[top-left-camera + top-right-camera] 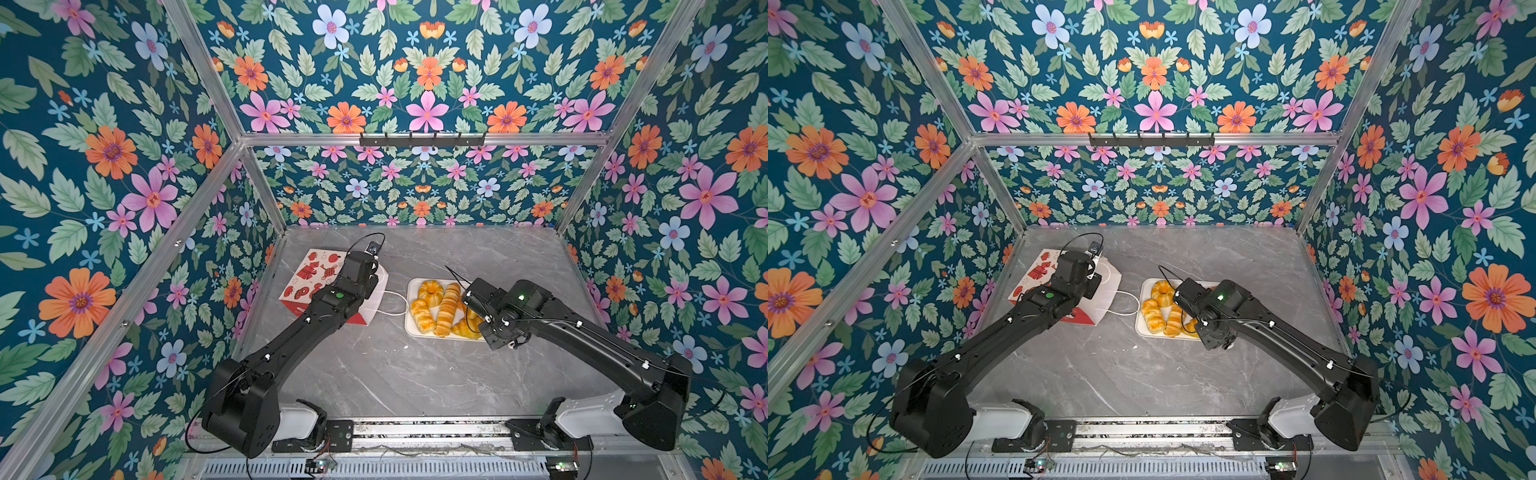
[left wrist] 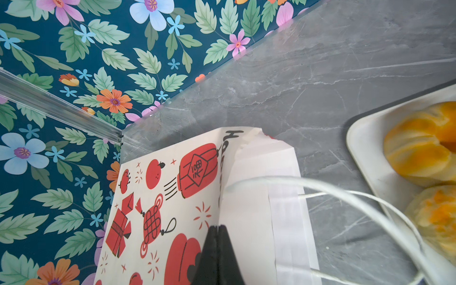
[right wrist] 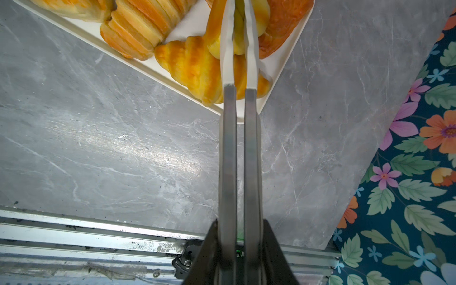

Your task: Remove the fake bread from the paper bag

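Right pincer (image 3: 238, 9) clamped on a yellow roll (image 3: 238, 42) over the tray (image 3: 187, 27); left pincer (image 2: 217, 229) together at the paper bag (image 2: 172, 197). Placing step, probably; next, release gently.

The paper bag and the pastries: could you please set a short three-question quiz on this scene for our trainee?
1. True or false: the paper bag stands upright.
2. What is the right tool shut on? A. a cord handle; B. a yellow pastry; C. nothing.
3. In a few words: what does the croissant lie on?
Key: 1. False, it lies on its side. 2. B. 3. The white tray.
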